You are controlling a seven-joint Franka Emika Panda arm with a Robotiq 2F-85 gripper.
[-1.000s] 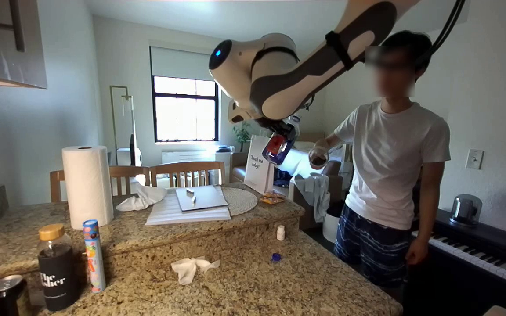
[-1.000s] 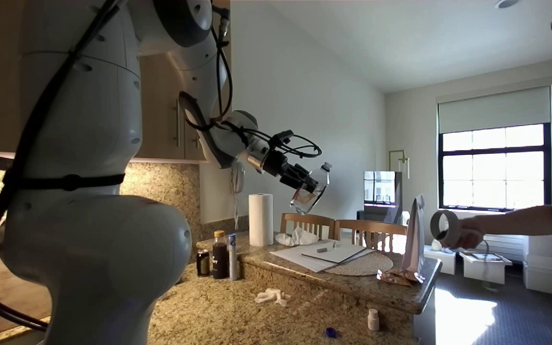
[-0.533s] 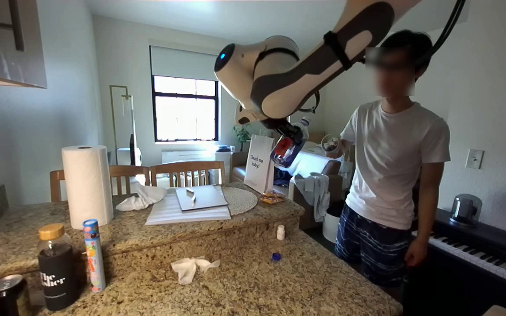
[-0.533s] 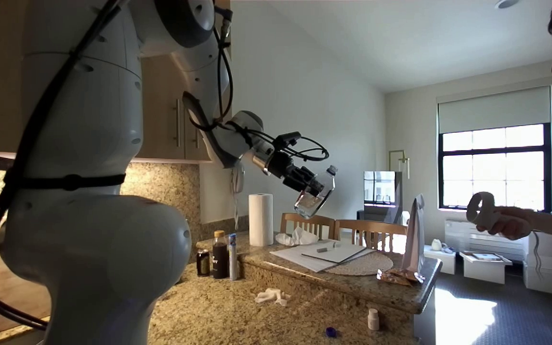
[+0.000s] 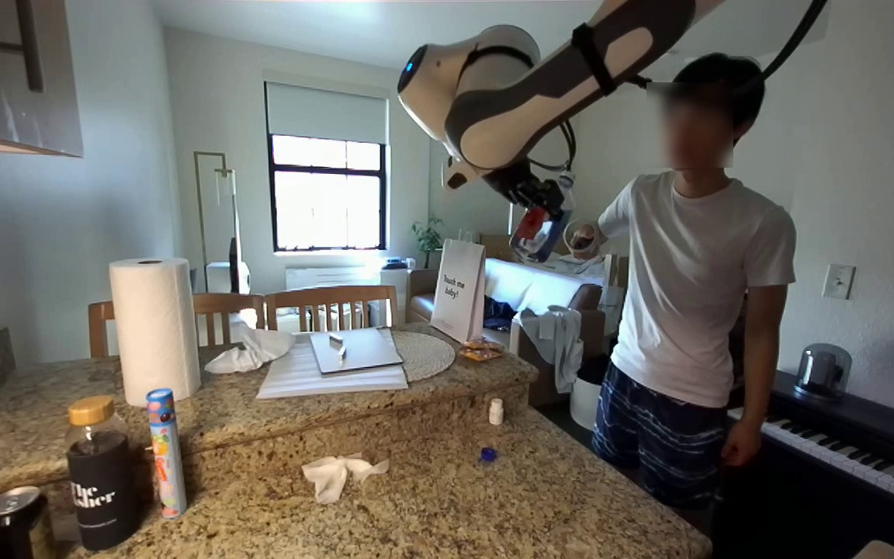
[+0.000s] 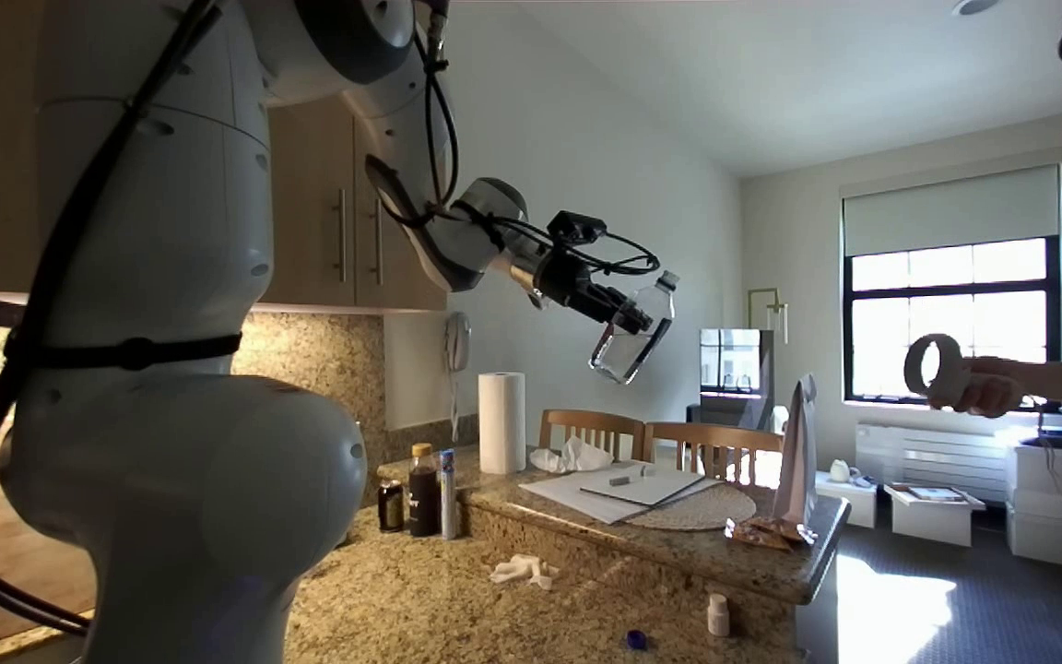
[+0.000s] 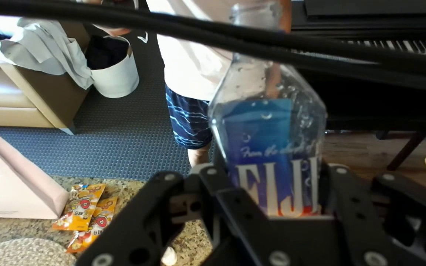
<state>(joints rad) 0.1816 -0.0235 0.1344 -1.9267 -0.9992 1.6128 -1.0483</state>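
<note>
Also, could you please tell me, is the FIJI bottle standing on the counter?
No, the gripper holds the FIJI bottle tilted in midair.

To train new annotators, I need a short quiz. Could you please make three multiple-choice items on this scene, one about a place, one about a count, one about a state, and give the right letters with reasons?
1. Where does the blue bottle cap lie?
A. On the piano
B. On the lower granite counter
C. On the sofa

2. How many orange snack packets show beside the paper bag in the wrist view?
A. Four
B. Six
C. Two

3. How does the tool hold the FIJI water bottle?
A. Tilted, neck up
B. Upside down
C. Lying flat

1 B: both exterior views show it there.
2 C: the wrist view shows two, overlapping.
3 A: in both exterior views it leans, its neck higher than its base.
</note>
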